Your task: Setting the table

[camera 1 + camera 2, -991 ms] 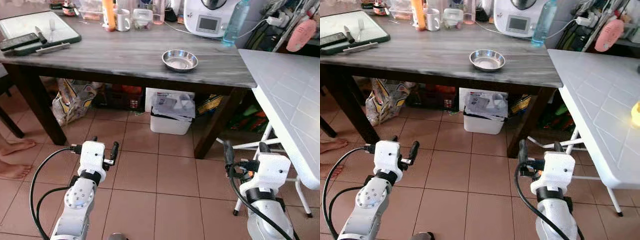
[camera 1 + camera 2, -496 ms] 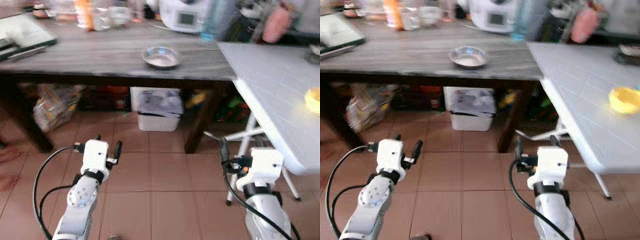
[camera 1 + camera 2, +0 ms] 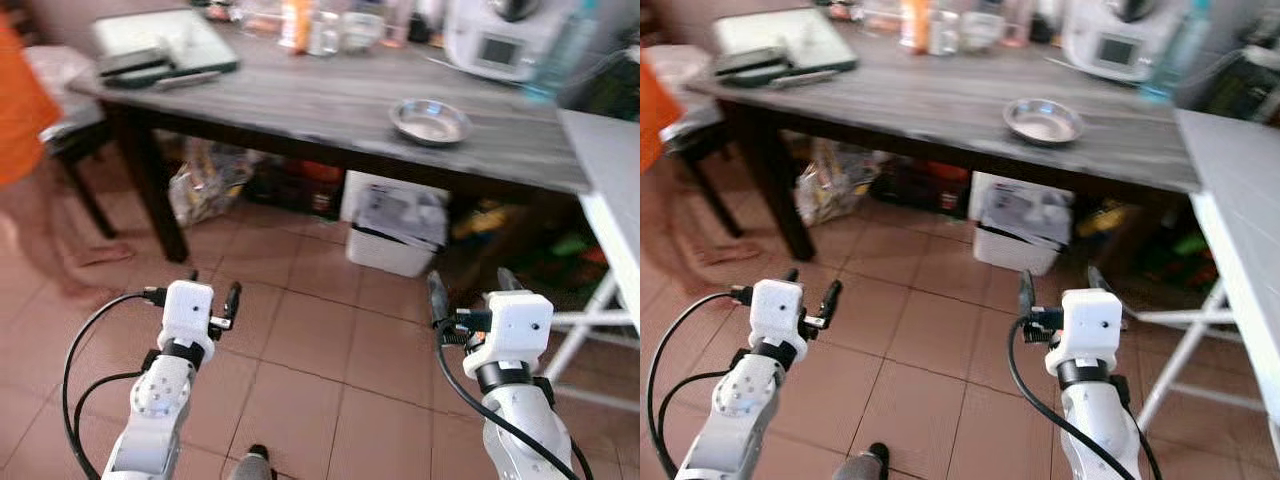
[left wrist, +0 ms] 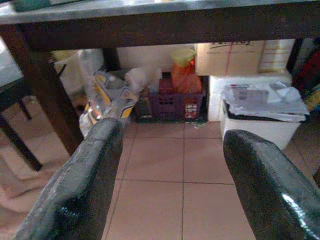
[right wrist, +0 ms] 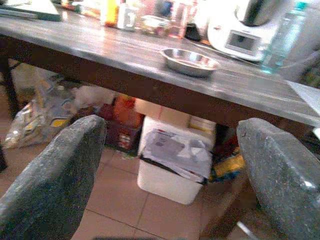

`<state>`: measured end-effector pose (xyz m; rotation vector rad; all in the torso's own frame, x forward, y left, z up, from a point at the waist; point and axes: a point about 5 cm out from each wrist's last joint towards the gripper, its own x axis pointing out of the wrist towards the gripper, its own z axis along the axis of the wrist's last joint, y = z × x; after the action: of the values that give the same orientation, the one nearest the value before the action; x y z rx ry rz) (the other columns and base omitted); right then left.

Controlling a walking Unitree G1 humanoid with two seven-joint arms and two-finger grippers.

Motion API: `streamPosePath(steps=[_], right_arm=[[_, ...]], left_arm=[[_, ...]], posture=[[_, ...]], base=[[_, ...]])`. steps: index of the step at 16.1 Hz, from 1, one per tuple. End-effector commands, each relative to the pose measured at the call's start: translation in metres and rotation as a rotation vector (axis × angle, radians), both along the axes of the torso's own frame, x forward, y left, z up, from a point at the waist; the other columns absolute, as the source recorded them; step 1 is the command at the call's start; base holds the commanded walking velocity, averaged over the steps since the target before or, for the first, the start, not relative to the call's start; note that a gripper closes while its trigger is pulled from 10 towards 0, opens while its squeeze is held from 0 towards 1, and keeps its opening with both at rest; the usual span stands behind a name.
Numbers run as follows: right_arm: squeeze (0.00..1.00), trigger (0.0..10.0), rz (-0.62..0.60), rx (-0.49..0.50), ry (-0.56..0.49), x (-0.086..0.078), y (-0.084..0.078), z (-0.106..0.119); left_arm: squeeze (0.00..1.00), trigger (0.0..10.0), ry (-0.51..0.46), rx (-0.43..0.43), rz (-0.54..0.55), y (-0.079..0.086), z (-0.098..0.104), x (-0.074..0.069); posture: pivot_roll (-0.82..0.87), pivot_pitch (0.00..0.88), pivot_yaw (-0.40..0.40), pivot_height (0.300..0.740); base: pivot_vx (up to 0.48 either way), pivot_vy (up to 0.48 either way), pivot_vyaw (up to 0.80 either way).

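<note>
Steel bowl (image 3: 429, 120) near dark table (image 3: 300, 100) edge, tiled floor (image 3: 320, 340) below.

Soft daylight, motion-blurred edges

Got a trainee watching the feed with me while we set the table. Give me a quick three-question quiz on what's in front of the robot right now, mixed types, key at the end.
1. True or false: the metal bowl sits on the dark wooden table.
2. Multiple choice: what stands on the floor under the table, below the bowl? A) a white bin stuffed with paper; B) a stool; C) a bucket of water.
3. Fill in: both the left pincer and the right pincer are ____ and hold nothing.

Key: 1 true; 2 A; 3 open.
</note>
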<state>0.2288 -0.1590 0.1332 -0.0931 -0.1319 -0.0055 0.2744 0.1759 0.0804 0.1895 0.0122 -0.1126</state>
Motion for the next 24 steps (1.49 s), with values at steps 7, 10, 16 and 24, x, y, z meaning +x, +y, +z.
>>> streamPosePath(steps=[7,10,16,24], right_arm=[[0.00,10.0,-0.028,-0.013,-0.017,0.001,-0.006,0.002],[0.00,10.0,-0.047,-0.024,-0.018,0.001,-0.009,0.002],[0.00,10.0,-0.051,-0.030,-0.018,0.002,-0.008,0.002],[0.00,10.0,-0.145,-0.068,-0.069,0.000,-0.018,0.011]], left_arm=[[0.00,10.0,-0.013,0.005,-0.040,-0.006,0.003,0.003],[0.00,10.0,-0.011,0.001,-0.048,-0.008,0.003,0.002],[0.00,10.0,-0.009,0.003,-0.055,-0.009,0.003,0.003],[0.00,10.0,-0.041,0.016,-0.087,-0.014,0.010,0.006]], posture=[[0.22,0.109,-0.089,0.740],[0.22,0.111,-0.088,0.740],[0.22,0.112,-0.084,0.740],[0.22,0.111,-0.081,0.740]], base=[[0.000,0.000,0.00],[0.000,-0.281,0.00],[0.000,-0.290,0.00],[0.000,-0.335,0.00]])
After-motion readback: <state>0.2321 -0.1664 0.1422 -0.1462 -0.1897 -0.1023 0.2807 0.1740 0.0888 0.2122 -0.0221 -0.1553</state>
